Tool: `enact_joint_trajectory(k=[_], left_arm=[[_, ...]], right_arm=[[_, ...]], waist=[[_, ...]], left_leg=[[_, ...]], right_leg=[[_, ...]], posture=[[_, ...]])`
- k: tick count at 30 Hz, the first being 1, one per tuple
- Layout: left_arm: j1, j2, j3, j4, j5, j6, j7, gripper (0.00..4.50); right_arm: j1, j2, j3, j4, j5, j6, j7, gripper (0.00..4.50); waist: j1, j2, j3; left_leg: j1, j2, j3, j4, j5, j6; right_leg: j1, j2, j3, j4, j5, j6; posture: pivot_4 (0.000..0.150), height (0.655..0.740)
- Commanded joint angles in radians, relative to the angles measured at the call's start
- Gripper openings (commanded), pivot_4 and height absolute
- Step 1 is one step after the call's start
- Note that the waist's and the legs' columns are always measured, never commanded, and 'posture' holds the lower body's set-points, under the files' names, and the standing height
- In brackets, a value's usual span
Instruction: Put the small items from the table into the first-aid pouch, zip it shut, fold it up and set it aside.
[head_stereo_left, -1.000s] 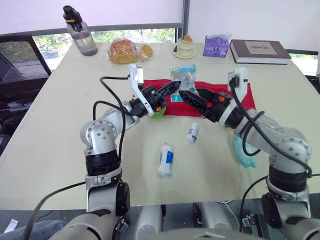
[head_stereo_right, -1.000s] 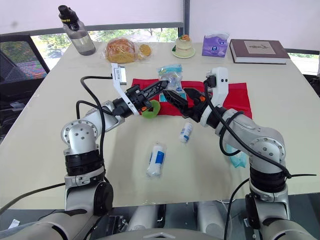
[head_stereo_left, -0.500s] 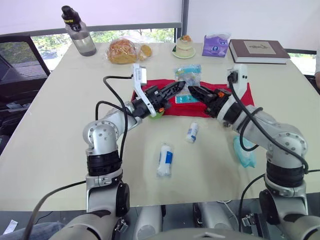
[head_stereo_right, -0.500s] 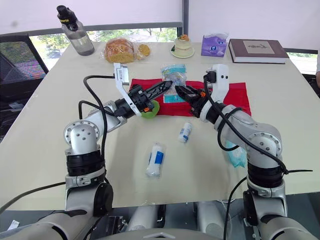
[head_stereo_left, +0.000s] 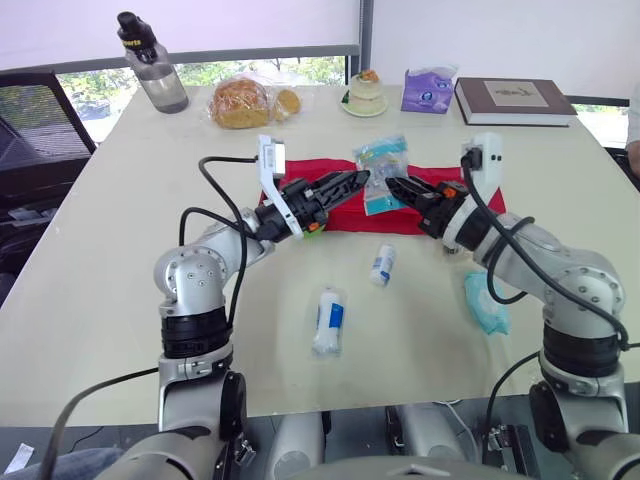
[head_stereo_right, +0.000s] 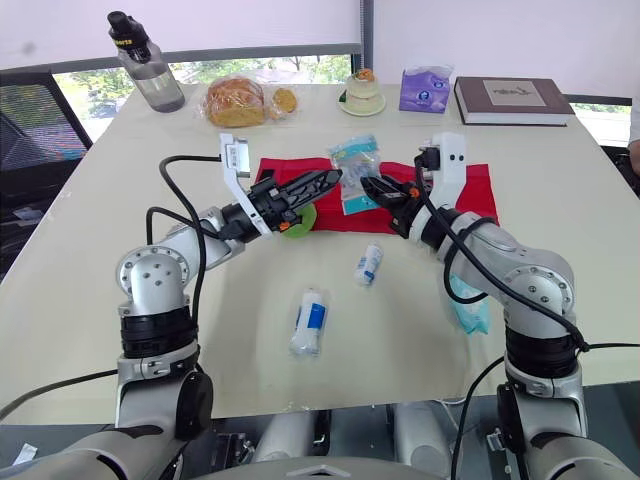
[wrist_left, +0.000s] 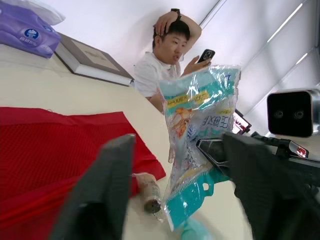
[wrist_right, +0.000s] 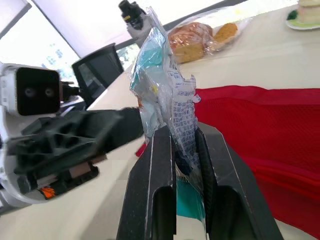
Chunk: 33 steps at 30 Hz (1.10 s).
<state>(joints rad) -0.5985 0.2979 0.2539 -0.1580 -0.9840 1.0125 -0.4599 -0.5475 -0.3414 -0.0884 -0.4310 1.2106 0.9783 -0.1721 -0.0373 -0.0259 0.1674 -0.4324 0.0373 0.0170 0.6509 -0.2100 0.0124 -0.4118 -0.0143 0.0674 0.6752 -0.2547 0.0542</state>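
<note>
A clear packet with teal print (head_stereo_left: 381, 160) hangs above the flat red first-aid pouch (head_stereo_left: 470, 195). My right gripper (head_stereo_left: 393, 187) is shut on the packet's lower edge, and its fingers (wrist_right: 160, 170) pinch the plastic in the right wrist view. Just left of the packet, my left gripper (head_stereo_left: 358, 181) stands open, with its fingers (wrist_left: 107, 185) spread wide on either side of the packet (wrist_left: 200, 130). On the table in front lie a small white bottle (head_stereo_left: 382, 265), a gauze roll (head_stereo_left: 330, 320) and a teal packet (head_stereo_left: 487, 302). A green item (head_stereo_left: 316, 229) peeks out under my left gripper.
Along the far edge stand a water bottle (head_stereo_left: 150, 62), bagged bread (head_stereo_left: 240, 102), a cake on a plate (head_stereo_left: 368, 95), a purple tissue pack (head_stereo_left: 428, 90) and a book (head_stereo_left: 510, 100). A person (wrist_left: 165, 55) sits beyond the table's right side.
The packet passed from my left gripper to my right: the right one shut on it, then the left one opened. Both grippers stayed at about the same height over the pouch.
</note>
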Motion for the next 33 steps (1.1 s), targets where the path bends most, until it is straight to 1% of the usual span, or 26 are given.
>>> enact_joint_trajectory(k=[1,2,4,7,10,12,19,22,25,31,33], left_arm=[[-0.002,0.055,0.016,0.004,0.028,-0.05,-0.036,4.45],[-0.003,0.076,0.013,0.018,0.048,-0.066,-0.048,4.45],[-0.016,0.141,-0.022,0.077,0.15,-0.135,-0.075,4.45],[-0.057,0.225,-0.118,0.216,0.339,-0.277,-0.122,4.45],[-0.127,0.243,-0.18,0.388,0.479,-0.406,-0.141,4.45],[-0.175,0.258,-0.242,0.507,0.587,-0.527,-0.189,4.45],[-0.371,0.277,-0.378,0.949,0.851,-0.882,-0.31,4.45],[-0.425,0.277,-0.421,1.1,0.927,-0.982,-0.373,4.45],[-0.456,0.274,-0.45,1.184,0.978,-1.049,-0.448,4.45],[-0.47,0.287,-0.484,1.251,1.053,-1.143,-0.575,4.45],[-0.474,0.292,-0.483,1.27,1.08,-1.167,-0.568,4.45]], right_arm=[[0.011,-0.02,-0.043,-0.033,0.016,-0.006,-0.001,0.04],[0.018,-0.025,-0.048,-0.033,0.016,-0.006,-0.003,0.04],[0.034,-0.038,-0.059,-0.033,0.008,-0.011,-0.004,0.04],[0.048,-0.042,-0.066,-0.03,-0.009,-0.022,-0.006,0.04],[0.052,-0.039,-0.063,-0.031,-0.024,-0.025,0.0,0.04],[0.056,-0.039,-0.061,-0.032,-0.037,-0.026,0.008,0.04],[0.068,-0.033,-0.068,-0.039,-0.071,-0.035,0.023,0.04],[0.072,-0.026,-0.067,-0.041,-0.087,-0.044,0.028,0.04],[0.072,-0.019,-0.067,-0.042,-0.102,-0.054,0.031,0.04],[0.087,-0.001,-0.067,-0.054,-0.126,-0.071,0.03,0.04],[0.092,0.006,-0.066,-0.059,-0.133,-0.075,0.03,0.04]], waist=[[-0.002,0.0,0.0],[-0.004,0.0,0.0],[-0.004,0.0,0.0],[-0.003,0.0,0.0],[0.003,0.0,0.0],[0.004,0.0,0.0],[0.002,0.0,0.0],[0.0,0.0,0.0],[0.0,0.0,0.0],[0.001,0.0,0.0],[0.001,0.0,0.0]], left_leg=[[0.0,0.0,0.0,0.0,0.0,0.0],[0.0,0.0,0.0,0.0,0.0,0.0],[0.0,0.0,0.0,-0.001,0.0,0.0],[0.001,0.0,0.0,-0.002,0.0,0.0],[0.0,0.0,0.001,-0.002,0.0,0.0],[-0.001,0.0,0.001,-0.001,0.0,0.0],[-0.004,0.0,0.001,-0.008,0.0,0.0],[-0.005,0.0,0.001,-0.01,0.0,0.0],[-0.007,0.0,0.001,-0.01,0.0,0.0],[-0.02,0.0,0.0,-0.006,0.0,0.0],[-0.02,0.0,0.0,-0.006,0.0,0.0]], right_leg=[[0.0,0.0,0.0,0.0,0.0,0.0],[0.0,0.0,0.0,0.0,0.0,0.0],[0.0,0.0,0.0,0.0,0.0,0.0],[-0.001,0.001,0.0,-0.001,0.0,0.0],[-0.001,0.0,0.0,-0.002,0.0,0.0],[0.0,0.0,0.0,-0.003,0.0,0.0],[-0.001,0.0,-0.001,-0.012,0.0,0.0],[-0.003,-0.001,-0.001,-0.012,0.0,0.0],[-0.005,0.0,-0.001,-0.013,0.0,0.0],[-0.015,-0.001,-0.003,-0.01,0.001,0.001],[-0.015,-0.001,-0.003,-0.01,0.001,0.001]], posture=[[0.15,0.74],[0.15,0.74],[0.15,0.74],[0.15,0.74],[0.15,0.74],[0.15,0.74],[0.15,0.74],[0.15,0.74],[0.15,0.74],[0.15,0.74],[0.15,0.74]])
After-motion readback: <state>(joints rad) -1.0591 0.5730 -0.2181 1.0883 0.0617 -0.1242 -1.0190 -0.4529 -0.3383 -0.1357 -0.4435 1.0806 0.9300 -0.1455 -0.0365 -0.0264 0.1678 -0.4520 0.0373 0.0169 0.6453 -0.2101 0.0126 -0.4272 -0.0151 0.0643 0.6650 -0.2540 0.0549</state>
